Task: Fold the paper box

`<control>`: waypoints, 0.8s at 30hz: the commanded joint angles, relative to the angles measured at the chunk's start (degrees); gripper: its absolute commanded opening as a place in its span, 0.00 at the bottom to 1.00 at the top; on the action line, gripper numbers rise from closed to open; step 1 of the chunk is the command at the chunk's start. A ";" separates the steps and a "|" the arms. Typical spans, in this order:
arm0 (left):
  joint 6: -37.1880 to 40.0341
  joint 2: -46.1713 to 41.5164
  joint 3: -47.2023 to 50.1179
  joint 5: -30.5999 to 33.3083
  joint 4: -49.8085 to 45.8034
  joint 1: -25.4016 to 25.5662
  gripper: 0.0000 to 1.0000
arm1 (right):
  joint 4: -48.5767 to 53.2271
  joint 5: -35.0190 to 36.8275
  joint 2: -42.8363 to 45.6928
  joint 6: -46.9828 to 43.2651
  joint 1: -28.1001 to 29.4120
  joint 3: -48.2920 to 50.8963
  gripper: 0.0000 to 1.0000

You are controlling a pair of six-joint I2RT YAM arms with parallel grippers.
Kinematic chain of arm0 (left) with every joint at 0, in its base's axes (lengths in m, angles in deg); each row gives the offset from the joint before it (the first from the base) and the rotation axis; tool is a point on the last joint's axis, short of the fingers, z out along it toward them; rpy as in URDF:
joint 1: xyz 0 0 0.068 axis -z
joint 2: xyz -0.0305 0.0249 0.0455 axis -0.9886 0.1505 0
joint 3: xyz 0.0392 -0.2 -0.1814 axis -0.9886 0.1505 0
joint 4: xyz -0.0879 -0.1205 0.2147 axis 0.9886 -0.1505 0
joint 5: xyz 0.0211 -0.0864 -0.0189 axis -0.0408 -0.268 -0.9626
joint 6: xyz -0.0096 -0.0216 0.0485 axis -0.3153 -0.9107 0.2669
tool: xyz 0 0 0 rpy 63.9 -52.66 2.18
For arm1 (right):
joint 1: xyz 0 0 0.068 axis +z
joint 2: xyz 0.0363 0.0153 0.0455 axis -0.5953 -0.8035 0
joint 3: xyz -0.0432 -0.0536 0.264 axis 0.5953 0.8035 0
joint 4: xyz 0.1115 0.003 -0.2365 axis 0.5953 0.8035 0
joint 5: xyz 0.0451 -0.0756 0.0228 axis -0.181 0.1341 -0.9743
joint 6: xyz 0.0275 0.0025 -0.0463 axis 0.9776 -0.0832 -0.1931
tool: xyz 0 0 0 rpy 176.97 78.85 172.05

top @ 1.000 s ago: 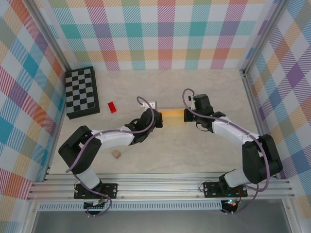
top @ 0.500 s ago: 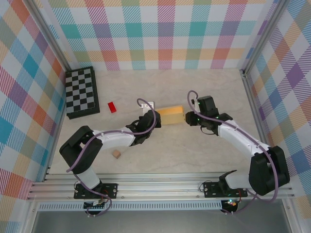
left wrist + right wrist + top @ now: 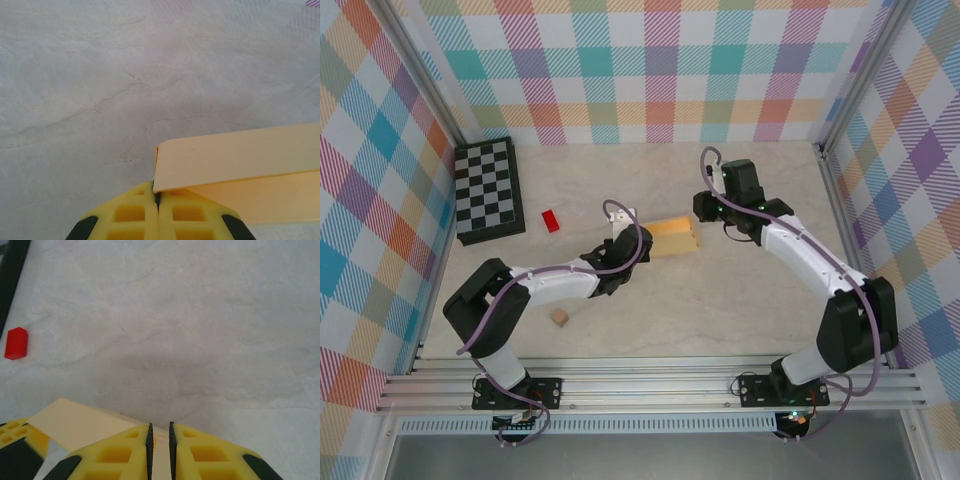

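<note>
Paper box [image 3: 672,238] at centre of top view, partly folded, upper panel angled up. Left gripper [image 3: 156,196] pinched shut on its left edge, likely anchoring it. Right gripper [image 3: 160,436] narrowly parted over right end, probably poised to crease.

Robot test cell, lab-type. Pale marbled desk [image 3: 740,300] walled in by pastel-check panels [image 3: 650,70] on aluminium framing [image 3: 830,180]. Left arm [image 3: 550,285] and right arm [image 3: 800,260] are bolted to a near rail [image 3: 650,385]. Loose props lie about: chessboard [image 3: 488,190], small red block [image 3: 551,220], tan cube [image 3: 559,317].
</note>
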 commanded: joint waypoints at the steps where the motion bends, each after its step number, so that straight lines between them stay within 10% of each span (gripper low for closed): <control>1: 1.23 3.56 0.37 -1.33 -12.25 1.01 0.00 | -1.66 -0.18 -1.94 -2.92 0.04 -2.19 0.19; 24: 1.20 6.57 -6.41 0.91 -17.21 5.01 0.00 | -11.27 4.84 -1.25 -10.16 6.57 11.89 0.14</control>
